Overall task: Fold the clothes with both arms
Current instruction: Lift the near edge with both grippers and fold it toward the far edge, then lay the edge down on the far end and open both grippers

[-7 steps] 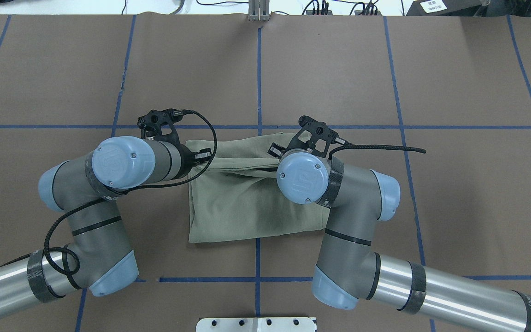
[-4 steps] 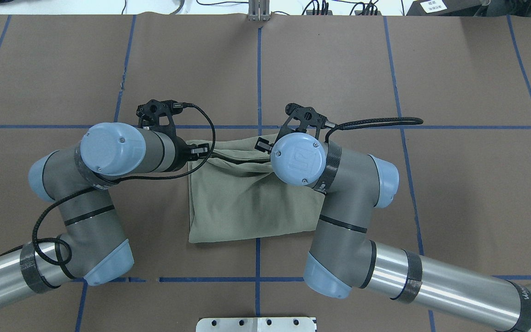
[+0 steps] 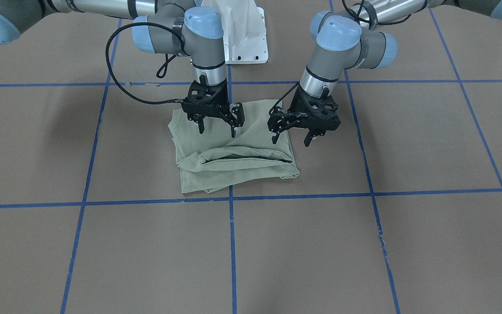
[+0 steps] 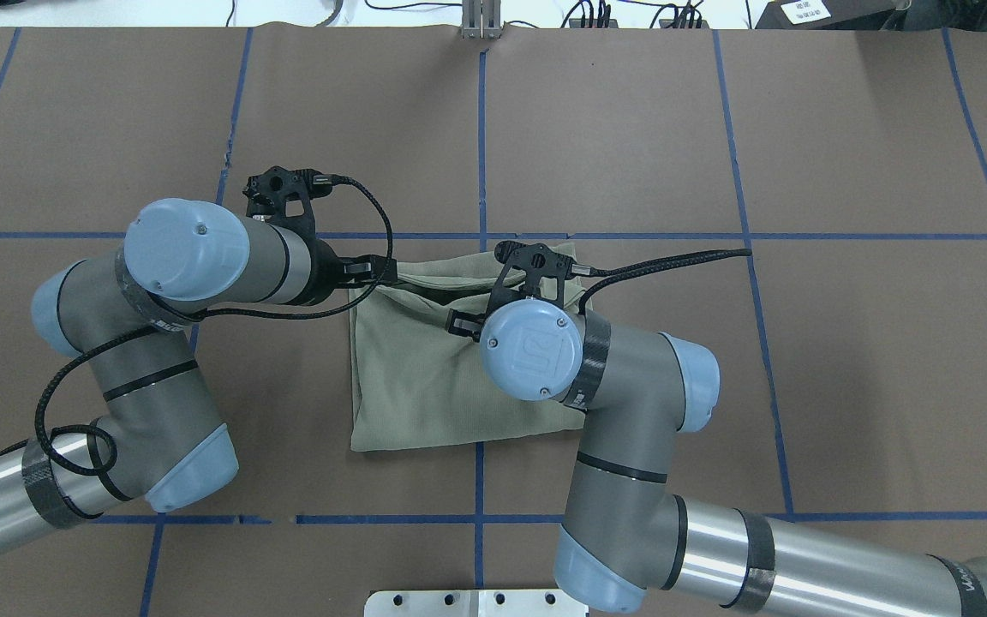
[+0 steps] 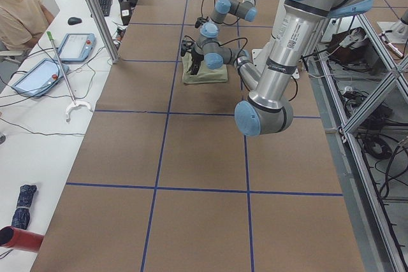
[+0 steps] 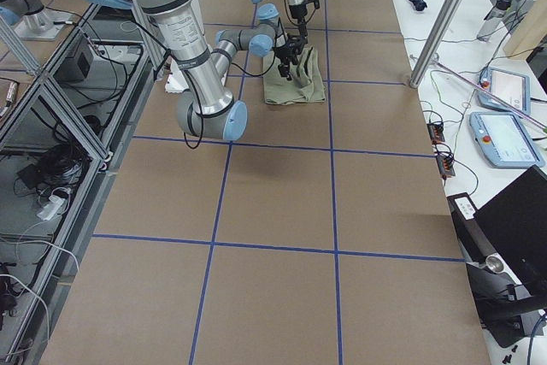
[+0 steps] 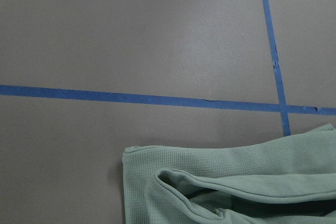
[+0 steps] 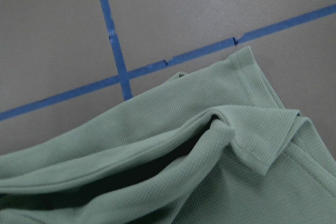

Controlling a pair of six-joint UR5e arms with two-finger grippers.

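Observation:
The sage-green shirt (image 3: 233,159) lies folded into a rough rectangle at the table's middle, with a loose open fold along the edge far from me; it also shows in the overhead view (image 4: 425,386). My left gripper (image 3: 290,139) is open and empty, hovering just above the shirt's left side. My right gripper (image 3: 217,129) is open and empty above the shirt's right part. The left wrist view shows a shirt corner (image 7: 231,182) on the brown mat. The right wrist view shows the gaping fold (image 8: 173,156). Logo, label and tag are hidden.
Blue tape lines (image 4: 481,154) grid the brown mat. The white pedestal base (image 3: 242,39) stands at my side of the table. An operator (image 5: 19,11) sits by a side desk with tablets (image 5: 76,46). An upright metal post (image 6: 436,32) stands at the table's far edge.
Both wrists have shifted to the left in the overhead view. The right wrist has also drawn back toward me over the shirt. The shirt stays on the table.

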